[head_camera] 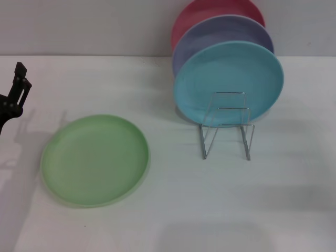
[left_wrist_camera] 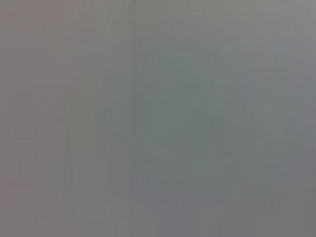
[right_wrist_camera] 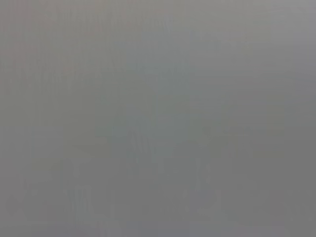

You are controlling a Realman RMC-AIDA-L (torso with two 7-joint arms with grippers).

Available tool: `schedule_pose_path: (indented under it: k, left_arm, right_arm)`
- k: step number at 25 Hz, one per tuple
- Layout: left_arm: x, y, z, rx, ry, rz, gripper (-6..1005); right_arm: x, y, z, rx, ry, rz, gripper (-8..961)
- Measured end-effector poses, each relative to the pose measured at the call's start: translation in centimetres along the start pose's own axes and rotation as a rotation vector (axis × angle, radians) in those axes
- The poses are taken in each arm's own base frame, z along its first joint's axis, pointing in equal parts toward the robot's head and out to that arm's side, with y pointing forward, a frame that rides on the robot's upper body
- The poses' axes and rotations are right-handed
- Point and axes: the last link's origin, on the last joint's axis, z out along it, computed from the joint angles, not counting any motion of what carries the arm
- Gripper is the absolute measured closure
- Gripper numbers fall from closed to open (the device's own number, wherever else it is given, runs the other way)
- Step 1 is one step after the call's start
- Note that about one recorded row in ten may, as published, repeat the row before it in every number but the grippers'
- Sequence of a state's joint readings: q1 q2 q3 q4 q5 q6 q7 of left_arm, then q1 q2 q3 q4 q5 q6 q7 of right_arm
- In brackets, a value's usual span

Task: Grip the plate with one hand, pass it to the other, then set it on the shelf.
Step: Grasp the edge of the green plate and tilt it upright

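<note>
The light green plate (head_camera: 95, 159) lies flat on the white table at the front left. The shelf (head_camera: 227, 126), a thin silver wire rack, stands to its right and holds three upright plates, with its front loops bare. My left gripper (head_camera: 16, 94) shows at the left edge, above the table and left of the green plate, apart from it. My right gripper is out of view. Both wrist views show only a plain grey blur.
In the rack stand a turquoise plate (head_camera: 229, 84) in front, a lavender plate (head_camera: 223, 37) behind it and a red plate (head_camera: 210, 13) at the back. A grey wall runs behind the table (head_camera: 173, 210).
</note>
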State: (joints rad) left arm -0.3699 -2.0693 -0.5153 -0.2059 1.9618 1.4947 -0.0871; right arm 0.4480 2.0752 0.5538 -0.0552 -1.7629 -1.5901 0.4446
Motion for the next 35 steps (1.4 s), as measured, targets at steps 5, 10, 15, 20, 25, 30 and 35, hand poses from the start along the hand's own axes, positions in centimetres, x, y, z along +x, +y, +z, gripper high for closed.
schedule_pose_path:
  k: [5,10,15,20,25,30,35]
  left_arm:
    - [0.1,0.1,0.2,-0.005,0.005,0.006,207]
    - [0.5,0.3,0.6,-0.013,0.032,0.052,206]
    - [0.3,0.8,1.3,-0.009,0.022,0.083,206]
    - [-1.1,0.9,3.5,0.083,-0.109,0.156,208]
    - [-1.5,1.9,6.3,0.139,-0.253,0.194,211]
    - [0.0,2.6,8.6,0.118,-0.400,0.143,212]
    - [2.4,3.0,9.6,-0.033,-0.545,0.030,213]
  right_arm:
    - [0.1,0.0,0.1,0.002,0.006,0.000,244]
    - [0.3,0.0,0.3,0.004,0.016,0.002,244]
    - [0.4,0.1,0.7,0.003,0.023,0.004,244]
    - [0.5,0.1,0.9,0.006,0.026,0.007,244]
    - [0.4,0.0,1.1,0.020,0.015,0.010,244]
    - [0.4,0.2,1.4,0.017,0.014,0.013,245]
    - [0.5,0.3,1.7,0.015,0.016,0.015,245]
